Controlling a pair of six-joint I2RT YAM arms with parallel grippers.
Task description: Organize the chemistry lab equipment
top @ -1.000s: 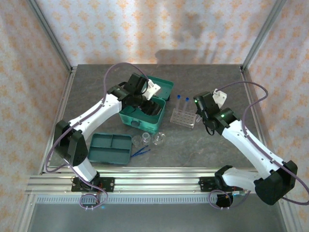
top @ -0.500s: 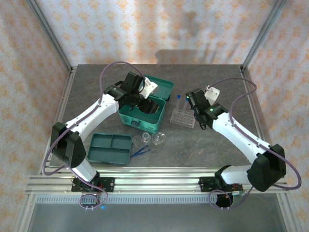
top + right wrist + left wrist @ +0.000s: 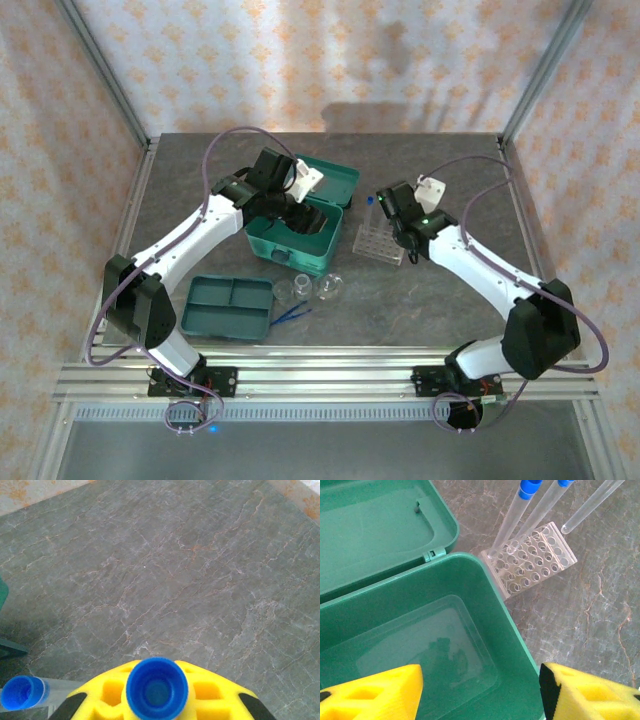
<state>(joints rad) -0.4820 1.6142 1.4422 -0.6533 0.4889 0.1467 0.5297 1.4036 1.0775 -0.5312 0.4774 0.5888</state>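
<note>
Since a second ago my right arm has swung left, bringing my right gripper (image 3: pixel 156 696) over the rack (image 3: pixel 532 560), fingers closed on a blue-capped test tube (image 3: pixel 156 684) hanging below them. I should keep it upright and line its tip over a free hole before lowering. Two racked tubes (image 3: pixel 512 517) just beside my fingers could be knocked. My left gripper (image 3: pixel 480 690) hovers open over the open case (image 3: pixel 395 530), holding nothing

The rack (image 3: pixel 375 245) stands right of the case (image 3: pixel 335 182); the tray (image 3: pixel 215 310) before it.
</note>
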